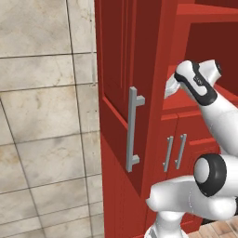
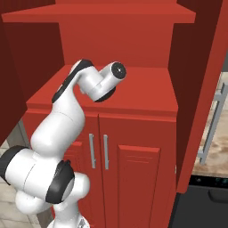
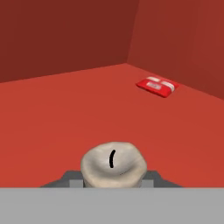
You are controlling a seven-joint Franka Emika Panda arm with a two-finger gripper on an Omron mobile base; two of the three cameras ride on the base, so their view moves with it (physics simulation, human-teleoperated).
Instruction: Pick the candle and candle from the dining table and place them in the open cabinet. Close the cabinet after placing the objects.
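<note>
A pale candle (image 3: 113, 162) with a short black wick sits between the two dark fingertips of my gripper (image 3: 113, 177), which is shut on it. The hand is inside the open red cabinet (image 2: 147, 95), low over its red inner shelf (image 3: 65, 113). Whether the candle's base touches the shelf is hidden. In the base views the white arm (image 2: 84, 84) reaches over the shelf edge into the cabinet, and the hand hides the fingers. The dining table is out of view.
A small flat red item (image 3: 157, 85) lies at the back left of the shelf near the back wall. The cabinet's left door (image 1: 121, 69) with its long silver handle (image 1: 132, 130) stands open, as does the right door (image 2: 200, 89). Below the shelf are closed lower doors (image 2: 129, 169).
</note>
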